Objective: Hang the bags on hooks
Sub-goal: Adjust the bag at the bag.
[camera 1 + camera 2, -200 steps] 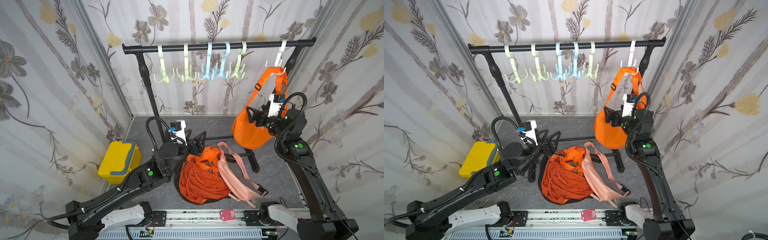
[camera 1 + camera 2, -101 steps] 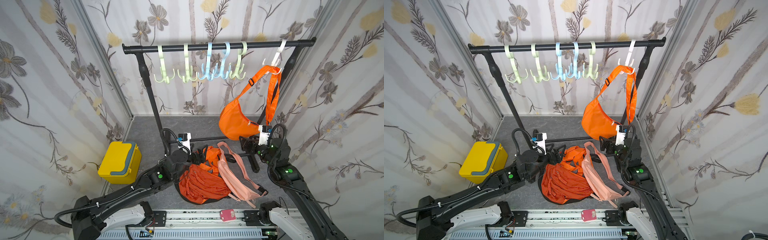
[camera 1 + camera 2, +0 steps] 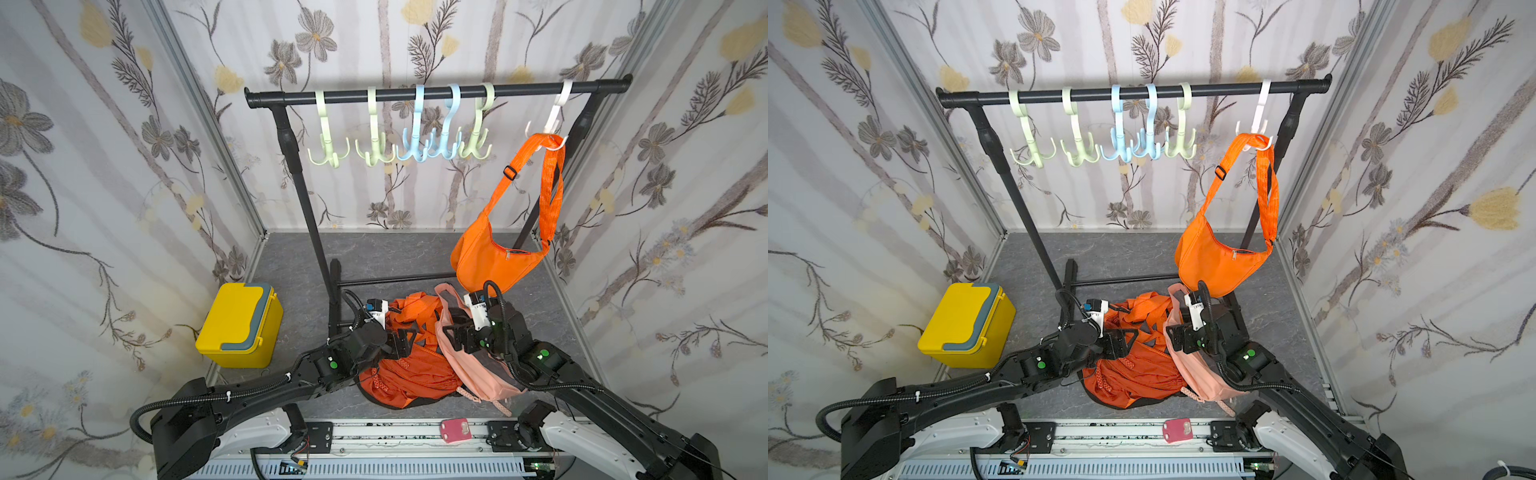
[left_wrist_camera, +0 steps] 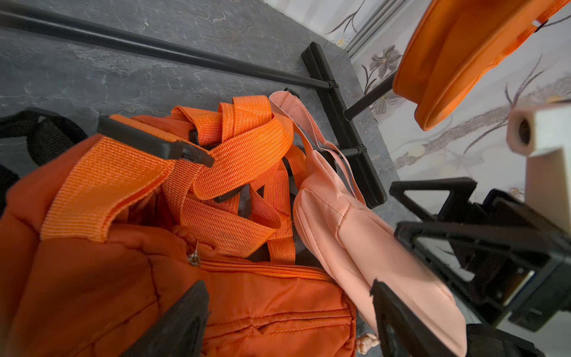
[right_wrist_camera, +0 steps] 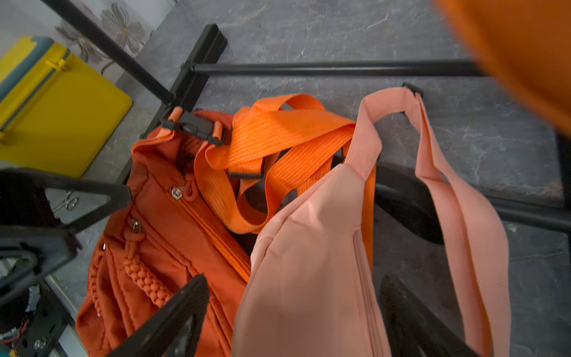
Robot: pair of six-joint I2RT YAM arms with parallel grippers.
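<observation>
Left end effector [image 3: 403,341] and right end effector [image 3: 454,337] gape wide; orange bag [image 3: 490,262] on white hook [image 3: 555,120]; camera label [image 3: 478,308] unreadable

I read the hanging bag [image 3: 492,262] as smooth orange cloth, its strap [image 3: 549,195] ribbed webbing, on a glossy white plastic hook [image 3: 556,116]. The rack [image 3: 523,88] looks matt black metal. Below the rack, the backpack [image 3: 415,370] is crinkled cloth, the pink bag [image 3: 469,374] smoother; beside the rack the yellow box [image 3: 237,320] is shiny plastic.
</observation>
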